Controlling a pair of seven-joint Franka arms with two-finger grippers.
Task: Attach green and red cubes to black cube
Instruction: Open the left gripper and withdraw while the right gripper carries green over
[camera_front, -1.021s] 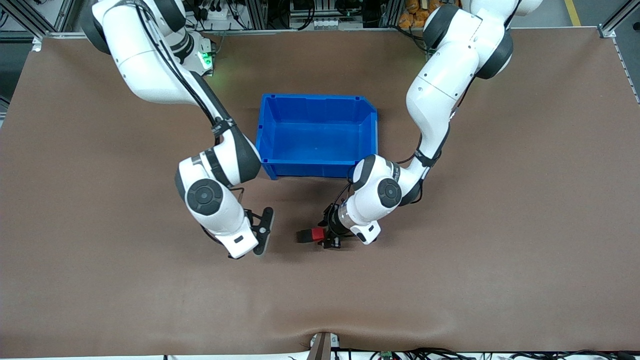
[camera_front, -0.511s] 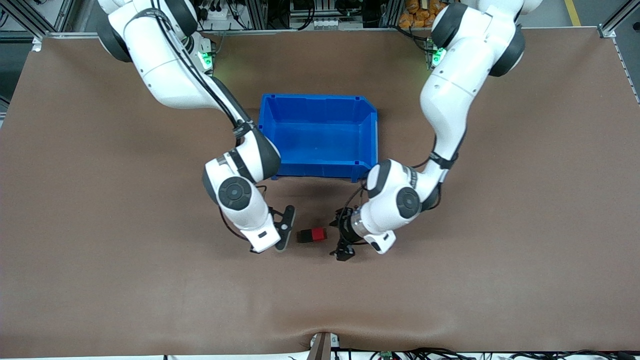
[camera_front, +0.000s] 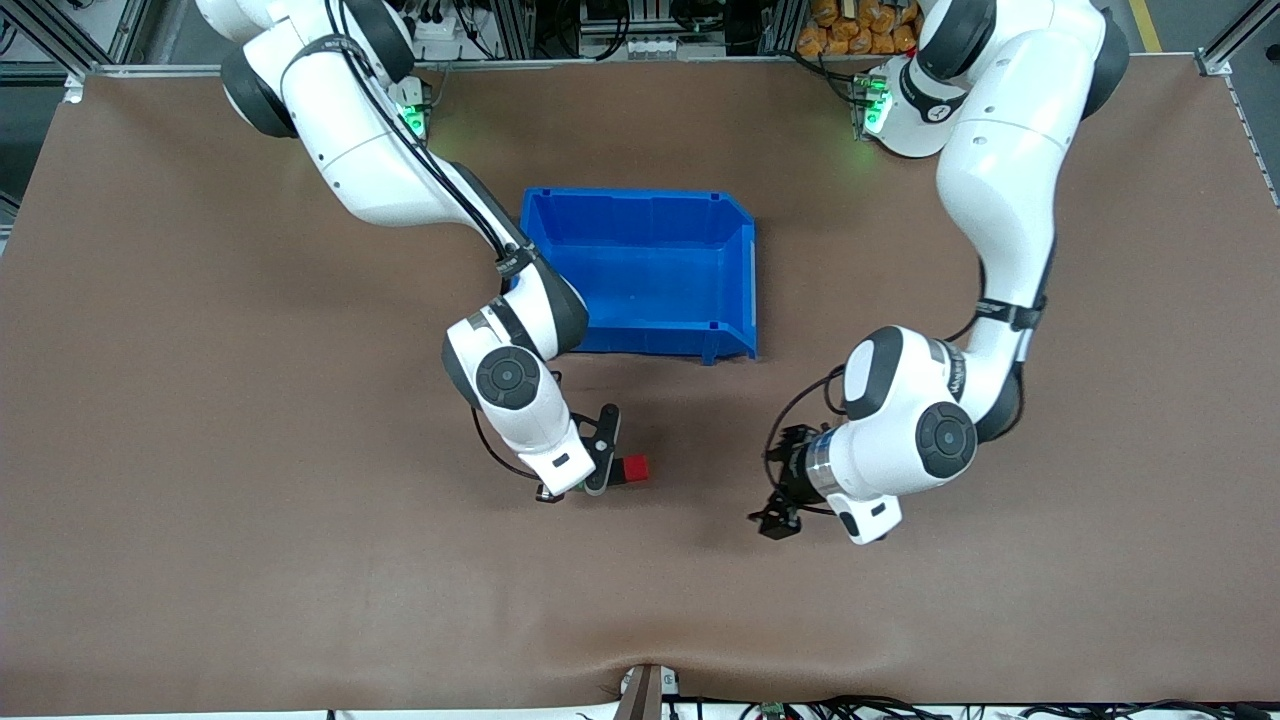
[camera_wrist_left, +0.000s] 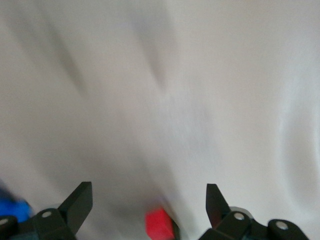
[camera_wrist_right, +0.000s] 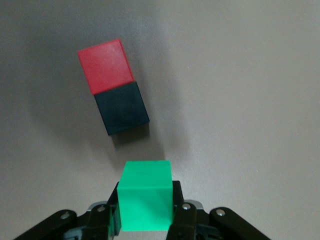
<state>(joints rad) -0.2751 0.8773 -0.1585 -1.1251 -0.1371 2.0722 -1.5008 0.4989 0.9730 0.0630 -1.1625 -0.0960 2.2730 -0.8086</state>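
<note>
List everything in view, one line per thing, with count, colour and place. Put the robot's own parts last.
Red cube: one, bright red, on the table, touching one face of the black cube.
Black cube: one, black, on the table between the red cube and the held green cube.
Green cube: one, bright green, in the right end effector's fingers, apart from the black cube.
Blue bin: one, blue, farther from the front camera than the cubes.
Table: one, brown.
Right end effector: one, black fingers, shut on the green cube, over the black cube.
Left end effector: one, black fingers, open, toward the left arm's end.
</note>
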